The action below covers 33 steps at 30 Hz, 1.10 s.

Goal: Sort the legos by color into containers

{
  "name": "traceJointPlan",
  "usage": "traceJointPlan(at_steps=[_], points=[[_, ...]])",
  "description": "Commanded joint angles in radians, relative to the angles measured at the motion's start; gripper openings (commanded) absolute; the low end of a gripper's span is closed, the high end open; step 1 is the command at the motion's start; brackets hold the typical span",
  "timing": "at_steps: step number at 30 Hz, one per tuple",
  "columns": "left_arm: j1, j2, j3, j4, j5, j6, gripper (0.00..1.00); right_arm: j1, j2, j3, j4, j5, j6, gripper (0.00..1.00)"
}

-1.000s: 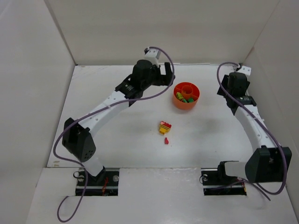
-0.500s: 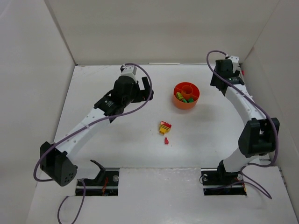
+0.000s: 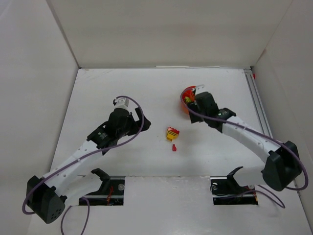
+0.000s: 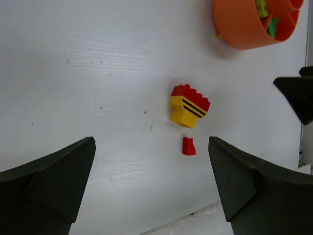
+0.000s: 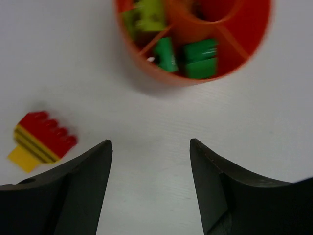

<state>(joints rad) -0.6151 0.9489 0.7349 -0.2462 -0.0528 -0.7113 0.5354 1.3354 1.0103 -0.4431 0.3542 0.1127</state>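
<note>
The orange divided bowl [image 5: 161, 73] holds green bricks [image 5: 195, 56] and a lime one [image 5: 149, 14]. In the top view the bowl [image 3: 185, 102] is mostly hidden under my right gripper [image 3: 194, 97]. A red-and-yellow brick stack [image 3: 172, 132] and a small red brick [image 3: 174, 147] lie on the table. The right gripper [image 5: 150, 144] is open and empty, just short of the bowl, with the stack [image 5: 41, 142] to its left. My left gripper [image 3: 141, 120] is left of the stack. It [image 4: 151, 147] is open and empty, facing the stack [image 4: 190, 105] and the red brick [image 4: 188, 146].
White walls enclose the table on the left, back and right. A rail [image 3: 257, 107] runs along the right edge. The bowl [image 4: 239, 29] and the right arm's dark tip [image 4: 298, 98] show at the right of the left wrist view.
The left arm has drawn back toward the near left. The right arm has swung from the far right corner to over the bowl. The loose bricks have not moved.
</note>
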Motion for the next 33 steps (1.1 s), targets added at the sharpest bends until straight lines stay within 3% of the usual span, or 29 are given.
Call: traceJointPlan(at_steps=[1, 7, 14, 19, 23, 24, 26, 33], points=[[0.002, -0.056, -0.046, -0.027, 0.008, -0.077, 1.0, 0.159, -0.022, -0.088, 0.052, -0.116, 0.016, 0.69], [0.002, -0.168, -0.135, -0.051, -0.001, -0.109, 1.0, 0.409, -0.002, -0.209, 0.164, -0.188, 0.137, 0.67], [0.002, -0.2, -0.157, -0.061, -0.001, -0.109, 1.0, 0.452, 0.122, -0.24, 0.273, -0.178, 0.216, 0.62], [0.002, -0.2, -0.157, -0.061, 0.008, -0.1, 1.0, 0.462, 0.183, -0.219, 0.273, -0.167, 0.246, 0.45], [0.002, -0.21, -0.157, -0.061, 0.008, -0.1, 1.0, 0.485, 0.183, -0.219, 0.25, -0.167, 0.283, 0.25], [0.002, -0.21, -0.157, -0.061, 0.008, -0.1, 1.0, 0.485, 0.183, -0.219, 0.239, -0.167, 0.292, 0.16], [0.002, -0.21, -0.157, -0.05, 0.008, -0.091, 1.0, 0.485, 0.147, -0.21, 0.207, -0.155, 0.292, 0.09], [0.002, -0.173, -0.166, 0.01, 0.03, -0.08, 1.0, 0.476, -0.028, -0.041, -0.029, 0.116, 0.205, 0.07]])
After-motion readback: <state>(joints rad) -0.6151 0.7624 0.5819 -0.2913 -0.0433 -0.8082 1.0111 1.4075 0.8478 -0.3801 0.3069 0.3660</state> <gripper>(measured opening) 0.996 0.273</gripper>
